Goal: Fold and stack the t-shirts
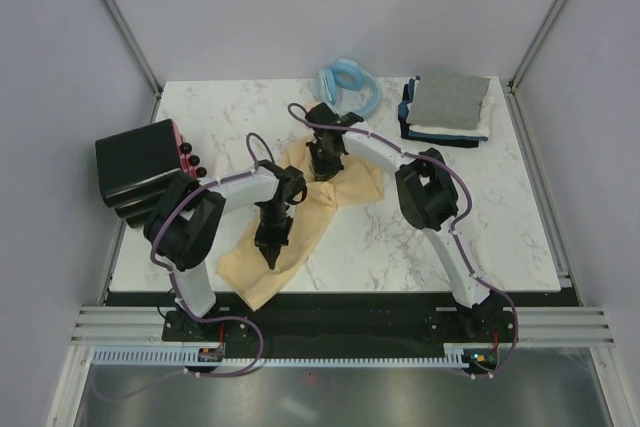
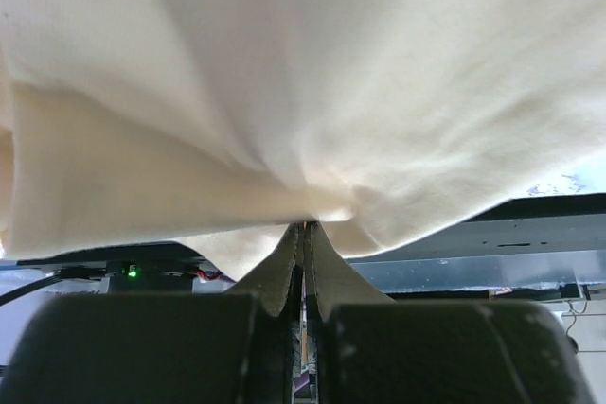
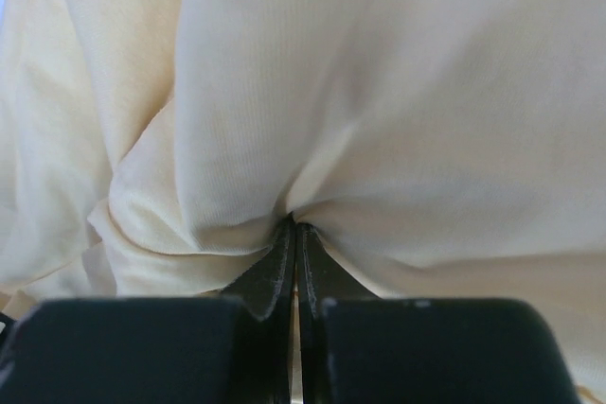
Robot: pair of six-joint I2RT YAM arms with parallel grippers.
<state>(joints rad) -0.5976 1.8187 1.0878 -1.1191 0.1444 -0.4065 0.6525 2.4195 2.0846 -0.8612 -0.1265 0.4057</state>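
A large pale yellow-cream t-shirt [image 1: 340,192] lies crumpled across the middle of the marble table, one end hanging over the front edge. My left gripper [image 1: 271,252] is shut on a pinch of this t-shirt [image 2: 312,92] near the front edge, the cloth bunching at the fingertips [image 2: 284,262]. At the shirt's far part my right gripper [image 1: 322,169] is also shut on its cloth [image 3: 379,120], with folds gathered at the tips. A folded stack of t-shirts [image 1: 448,107], grey on top over white and dark navy, sits at the back right.
A light blue ring-shaped thing [image 1: 350,85] lies at the back centre. A black box with a pink-red side [image 1: 140,162] stands at the left edge. Bare marble table [image 1: 500,217] shows at the right, and white walls enclose the cell.
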